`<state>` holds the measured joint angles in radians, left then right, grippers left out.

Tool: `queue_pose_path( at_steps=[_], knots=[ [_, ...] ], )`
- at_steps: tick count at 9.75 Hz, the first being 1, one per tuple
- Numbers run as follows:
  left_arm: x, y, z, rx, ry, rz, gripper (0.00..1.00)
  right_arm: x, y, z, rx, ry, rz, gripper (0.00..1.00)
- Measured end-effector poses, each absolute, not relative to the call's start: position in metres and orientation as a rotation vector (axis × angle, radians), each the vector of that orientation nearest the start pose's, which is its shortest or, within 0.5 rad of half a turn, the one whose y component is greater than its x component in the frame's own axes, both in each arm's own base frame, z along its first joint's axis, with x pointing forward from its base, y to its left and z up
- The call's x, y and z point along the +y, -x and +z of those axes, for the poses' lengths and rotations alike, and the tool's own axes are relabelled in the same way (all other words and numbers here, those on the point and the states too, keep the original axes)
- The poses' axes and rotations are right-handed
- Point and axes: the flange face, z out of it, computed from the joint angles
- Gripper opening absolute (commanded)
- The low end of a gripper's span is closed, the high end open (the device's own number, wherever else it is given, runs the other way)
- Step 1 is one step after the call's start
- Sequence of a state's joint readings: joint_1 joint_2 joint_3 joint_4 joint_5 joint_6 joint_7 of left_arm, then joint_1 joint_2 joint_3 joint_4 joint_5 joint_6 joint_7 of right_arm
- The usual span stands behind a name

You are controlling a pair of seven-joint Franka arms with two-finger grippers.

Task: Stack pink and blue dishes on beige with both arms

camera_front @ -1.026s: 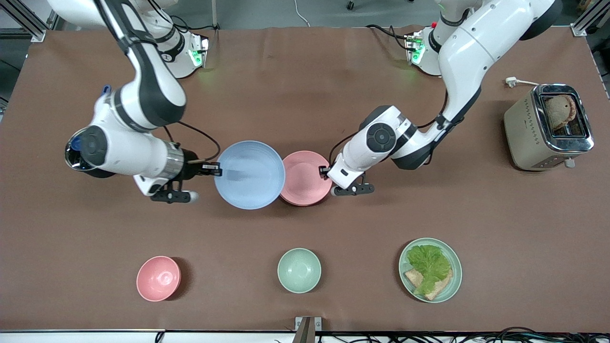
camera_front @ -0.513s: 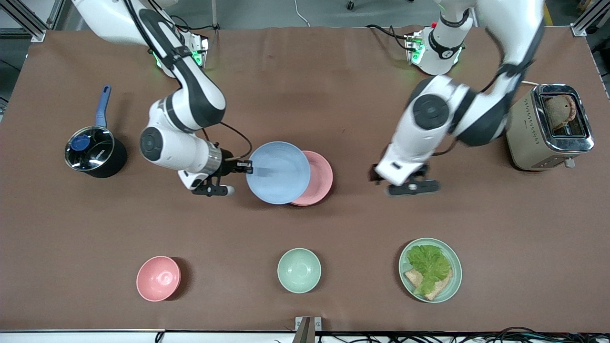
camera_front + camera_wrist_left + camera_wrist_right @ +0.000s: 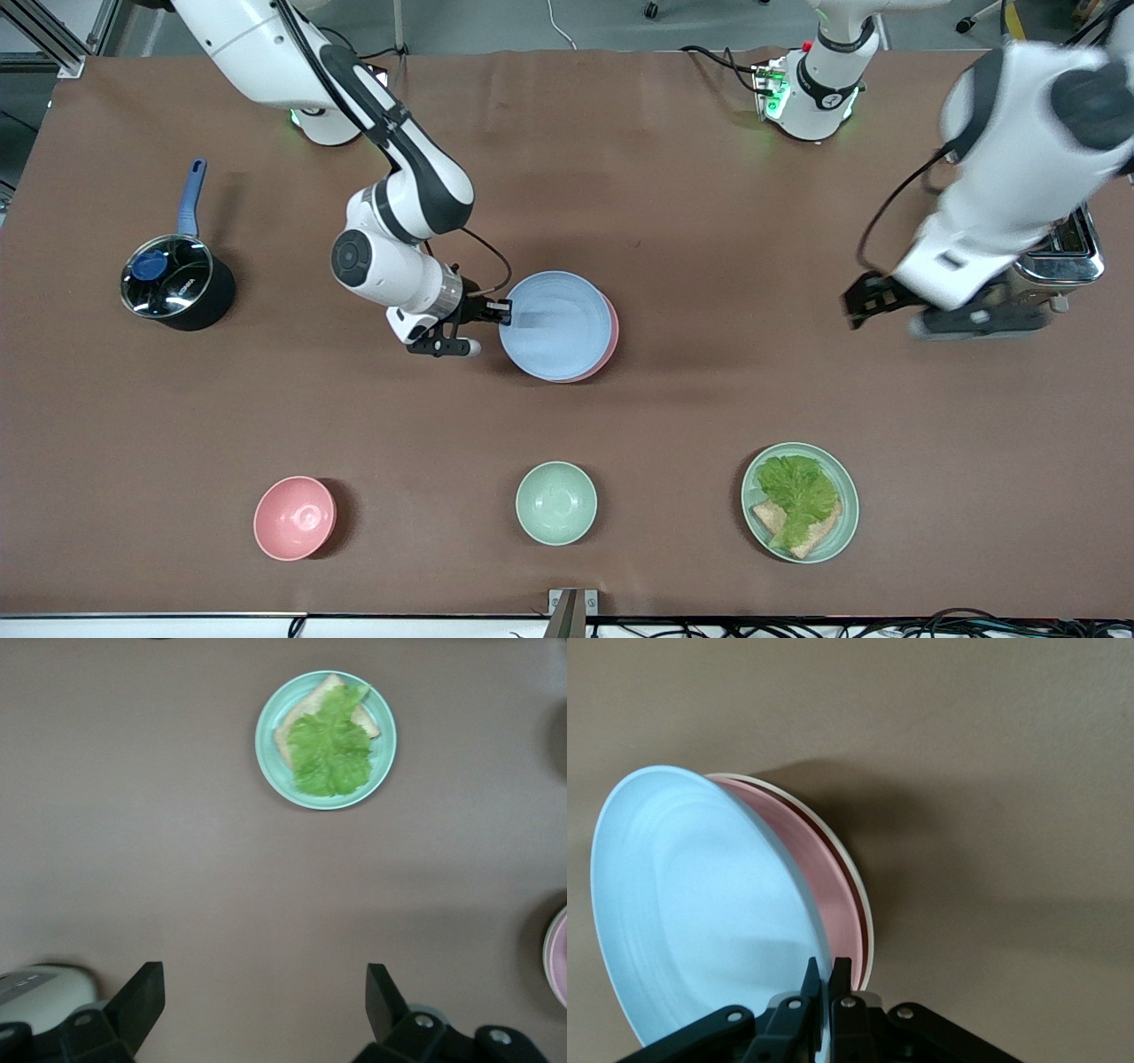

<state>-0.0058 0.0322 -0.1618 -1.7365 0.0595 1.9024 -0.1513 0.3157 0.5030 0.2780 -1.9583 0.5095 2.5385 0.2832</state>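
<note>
The right gripper [image 3: 501,312] is low over the middle of the brown desk [image 3: 709,399]. Its fingers [image 3: 837,979] pinch the rim of the blue plate [image 3: 555,324]. The blue plate is tipped a little, and it sits over the pink plate [image 3: 609,341], covering almost all of it. Only a thin pink edge shows on the side toward the left arm's end of the desk. In the right wrist view, the pink plate [image 3: 828,904] lies on the beige plate [image 3: 864,912], and only a thin cream rim of that one peeks out. I cannot tell if the blue plate is touching the pink one.

The left gripper [image 3: 873,301] is up in the air over the left arm's end of the desk, just beside the toaster [image 3: 1067,261]. Its fingers [image 3: 142,1001] are spread wide and hold nothing. This arm looks blurry in the front view.

The green plate [image 3: 846,505] with lettuce and bread sits near the front camera, toward the left arm's end. The green bowl [image 3: 555,502] is near the front camera too, in the middle. The pink bowl [image 3: 294,517] is beside it, toward the right arm's end. A black pot [image 3: 173,283] with a blue handle stands at the right arm's end of the desk, well apart from the plates.
</note>
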Motion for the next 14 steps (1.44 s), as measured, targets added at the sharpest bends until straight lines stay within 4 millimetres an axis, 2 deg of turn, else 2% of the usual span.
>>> queue_pose_path(
  at_steps=[1, 2, 3, 5, 6, 7, 8, 9, 10, 12, 14],
  knots=[
    [-0.075, -0.572, 0.588, 0.067, 3.1, -0.194, 1.0, 0.34, -0.525, 0.229, 0.192, 2.709, 0.176, 0.08],
    [-0.061, -0.565, 0.615, 0.069, 3.101, -0.174, 1.0, 0.342, -0.522, 0.227, 0.186, 2.711, 0.183, 0.24],
    [-0.044, -0.558, 0.637, 0.064, 3.117, -0.175, 1.0, 0.343, -0.518, 0.224, 0.182, 2.714, 0.191, 0.99],
    [-0.009, -0.534, 0.665, 0.059, 3.139, -0.146, 1.0, 0.343, -0.515, 0.221, 0.209, 2.717, 0.209, 1.0],
    [-0.003, -0.525, 0.672, 0.048, 3.141, -0.121, 1.0, 0.344, -0.516, 0.223, 0.259, 2.713, 0.213, 1.0],
    [-0.004, -0.522, 0.676, 0.05, 3.142, -0.124, 1.0, 0.345, -0.519, 0.236, 0.296, 2.702, 0.187, 1.0],
    [-0.005, -0.523, 0.685, 0.053, 3.141, -0.148, 1.0, 0.346, -0.525, 0.268, 0.279, 2.702, 0.131, 1.0],
    [-0.006, -0.526, 0.692, 0.056, 3.14, -0.155, 1.0, 0.337, -0.529, 0.312, 0.227, 2.734, 0.086, 1.0],
    [-0.008, -0.532, 0.694, 0.062, 3.141, -0.15, 1.0, 0.308, -0.535, 0.363, 0.164, 2.815, 0.05, 1.0],
    [-0.006, -0.541, 0.686, 0.011, 3.144, -0.117, 1.0, 0.225, -0.541, 0.462, 0.169, 3.01, -0.043, 1.0],
    [-0.002, -0.54, 0.684, -0.031, 3.146, -0.09, 1.0, 0.134, -0.555, 0.541, 0.334, 3.085, -0.122, 1.0]
  ],
)
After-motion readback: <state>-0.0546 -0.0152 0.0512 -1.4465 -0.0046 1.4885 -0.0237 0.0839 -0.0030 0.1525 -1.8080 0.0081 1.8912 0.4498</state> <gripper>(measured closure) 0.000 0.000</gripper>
